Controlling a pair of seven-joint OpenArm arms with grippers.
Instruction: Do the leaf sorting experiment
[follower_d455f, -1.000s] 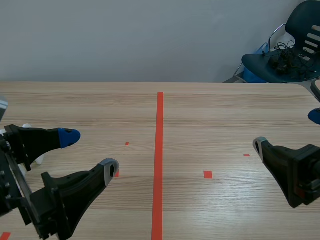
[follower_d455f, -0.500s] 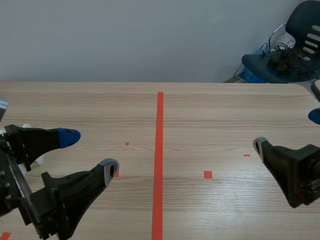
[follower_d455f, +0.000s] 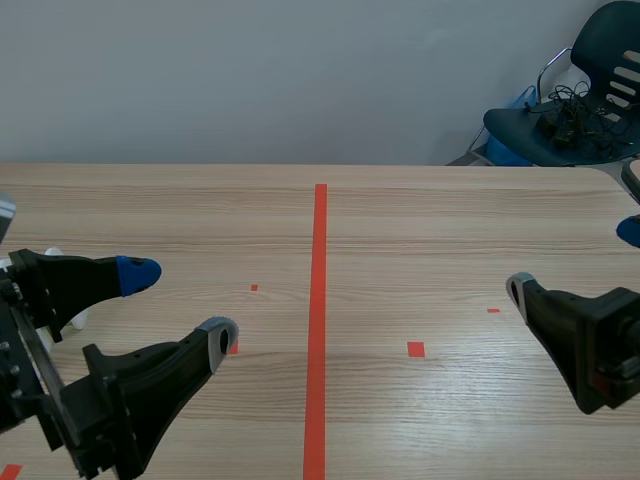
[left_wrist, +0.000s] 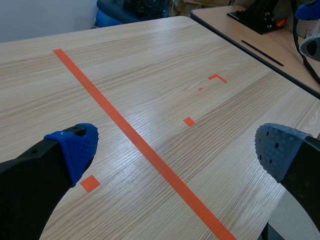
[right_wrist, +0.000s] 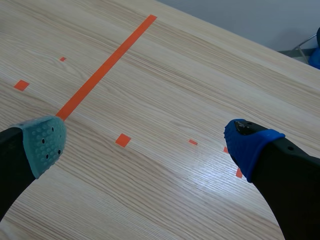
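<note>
Hovering over table (follower_d455f: 430, 215) | L gripper (left_wrist: 175, 149) spread; R gripper (right_wrist: 147, 142) spread

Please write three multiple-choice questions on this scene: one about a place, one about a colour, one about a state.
1. Where does the long tape line run on the table? A. down its middle B. along its left edge C. crosswise
2. What colour is the chair beyond the table? A. red B. dark blue C. white
3. How is the left gripper? A. shut on a leaf B. shut on nothing C. open
Key: 1A, it halves the table lengthwise; 2B, its back is dark blue; 3C, its pads stand far apart.
</note>
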